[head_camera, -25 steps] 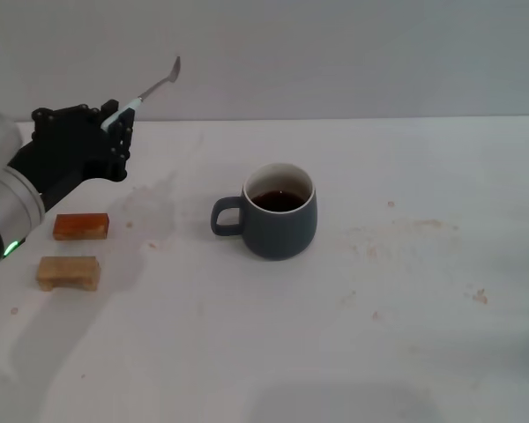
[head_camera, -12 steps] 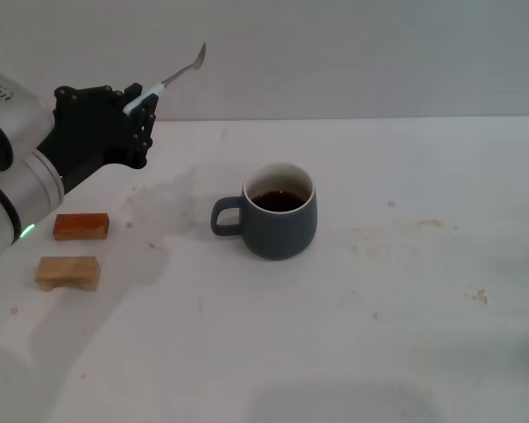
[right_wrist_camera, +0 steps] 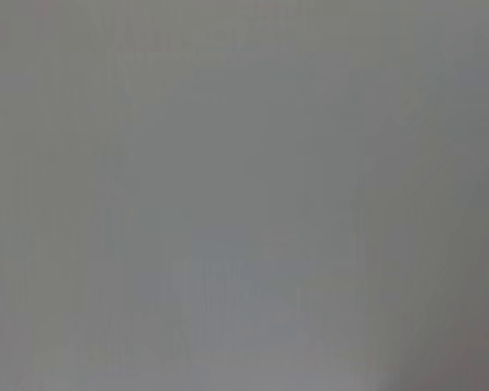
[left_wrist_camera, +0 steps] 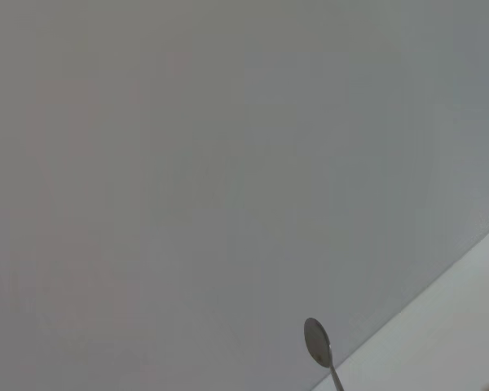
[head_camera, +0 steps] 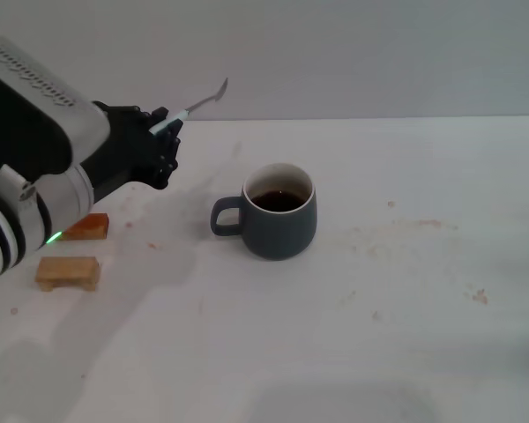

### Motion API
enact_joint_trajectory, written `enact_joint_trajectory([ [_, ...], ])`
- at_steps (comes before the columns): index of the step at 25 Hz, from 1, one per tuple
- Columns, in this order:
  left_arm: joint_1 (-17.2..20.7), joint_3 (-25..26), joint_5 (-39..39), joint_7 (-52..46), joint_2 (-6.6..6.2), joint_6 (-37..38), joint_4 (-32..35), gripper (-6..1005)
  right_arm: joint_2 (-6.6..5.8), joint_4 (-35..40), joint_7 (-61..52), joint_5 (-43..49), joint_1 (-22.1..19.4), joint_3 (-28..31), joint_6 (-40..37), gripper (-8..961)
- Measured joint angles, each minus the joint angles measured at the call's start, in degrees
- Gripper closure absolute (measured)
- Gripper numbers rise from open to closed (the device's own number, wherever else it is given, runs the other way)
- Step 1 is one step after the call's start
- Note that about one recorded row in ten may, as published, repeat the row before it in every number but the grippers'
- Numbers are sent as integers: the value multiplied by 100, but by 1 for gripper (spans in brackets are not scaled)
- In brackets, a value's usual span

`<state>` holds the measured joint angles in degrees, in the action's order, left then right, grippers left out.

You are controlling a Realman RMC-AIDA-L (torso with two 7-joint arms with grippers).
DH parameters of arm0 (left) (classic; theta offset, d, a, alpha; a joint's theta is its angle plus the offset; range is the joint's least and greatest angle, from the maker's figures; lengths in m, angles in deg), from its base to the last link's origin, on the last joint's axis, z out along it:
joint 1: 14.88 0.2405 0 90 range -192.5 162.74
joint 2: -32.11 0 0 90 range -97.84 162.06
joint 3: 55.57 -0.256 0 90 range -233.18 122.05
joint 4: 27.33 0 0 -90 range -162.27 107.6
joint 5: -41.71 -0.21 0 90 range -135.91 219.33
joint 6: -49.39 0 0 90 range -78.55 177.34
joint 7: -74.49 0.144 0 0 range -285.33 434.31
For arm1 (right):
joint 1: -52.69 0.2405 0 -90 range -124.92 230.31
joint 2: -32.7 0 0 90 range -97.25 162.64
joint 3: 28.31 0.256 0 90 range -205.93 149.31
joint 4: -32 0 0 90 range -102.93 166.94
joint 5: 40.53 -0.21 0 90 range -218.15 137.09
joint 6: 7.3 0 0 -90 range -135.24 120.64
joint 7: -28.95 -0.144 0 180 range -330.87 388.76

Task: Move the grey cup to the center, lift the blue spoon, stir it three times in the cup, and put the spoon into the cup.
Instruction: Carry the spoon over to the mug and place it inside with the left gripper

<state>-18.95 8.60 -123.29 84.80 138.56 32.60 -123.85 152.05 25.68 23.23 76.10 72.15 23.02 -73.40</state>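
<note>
Left pincer [head_camera: 165,132] grips blue spoon [head_camera: 200,101], bowl angled up toward wall

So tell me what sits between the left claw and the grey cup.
Nothing. In the head view only bare, faintly stained table separates the left claw, which holds the blue spoon, from the grey cup.

The head view looks down on the cup [head_camera: 279,211]; the left wrist view faces the wall beyond it, sharing the spoon [left_wrist_camera: 318,345] [head_camera: 201,100], the wall and part of the table; the right wrist view shows blank grey.
</note>
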Motion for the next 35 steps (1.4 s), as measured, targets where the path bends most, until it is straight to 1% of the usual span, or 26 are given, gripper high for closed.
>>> enact_joint_trajectory([
  [1,0,0,0,0,0,0,0,830,0,0,0,0,-7,0,0,954],
  [3,25,63,103,270,39,-120,-150,830,0,0,0,0,-10,0,0,954],
  [5,39,106,228,429,32,-191,-261,829,0,0,0,0,-11,0,0,954],
  [6,43,211,440,693,25,-331,-416,829,0,0,0,0,-15,0,0,954],
  [8,44,277,549,834,35,-405,-475,828,0,-1,0,0,-20,0,0,954],
  [9,63,479,808,1243,99,-586,-586,828,0,-1,0,0,-30,0,1,954],
  [11,70,523,872,1352,119,-633,-610,827,1,-5,0,0,-46,0,1,954],
  [13,127,712,1160,1779,217,-837,-753,827,2,-6,0,0,-57,0,2,954],
  [14,158,854,1392,2120,312,-1045,-872,826,6,-11,0,0,-92,1,2,954],
  [15,158,854,1392,2120,312,-1045,-872,826,6,-11,0,0,-92,1,2,954],
  [16,177,1033,1641,2511,448,-1334,-972,826,7,-19,0,-2,-117,0,2,954],
  [17,182,1097,1707,2638,514,-1420,-991,825,8,-21,0,-5,-126,0,2,954],
  [18,182,1097,1707,2638,514,-1420,-991,825,8,-21,0,-5,-126,0,2,954],
  [19,203,1241,1835,3048,732,-1647,-1009,825,9,-16,0,-18,-135,0,2,954],
  [20,203,1241,1835,3048,732,-1647,-1009,825,9,-16,0,-18,-135,0,2,954],
  [21,214,1278,1853,3175,810,-1710,-1009,824,9,-10,0,-24,-138,0,2,954],
  [23,260,1363,1870,3567,1022,-1916,-1013,824,9,-9,0,-25,-137,0,2,954],
  [24,276,1412,1902,3755,1106,-2058,-1037,823,9,-9,0,-26,-137,0,2,954],
  [26,277,1435,1949,3793,1114,-2114,-1053,823,9,-12,0,-26,-141,4,2,954],
  [29,284,1539,2208,3857,1092,-2308,-1149,822,3,-2,0,-31,-157,41,-9,954],
  [35,397,1528,2244,3982,1108,-2588,-1383,820,-14,10,0,-42,-243,115,-141,954],
])
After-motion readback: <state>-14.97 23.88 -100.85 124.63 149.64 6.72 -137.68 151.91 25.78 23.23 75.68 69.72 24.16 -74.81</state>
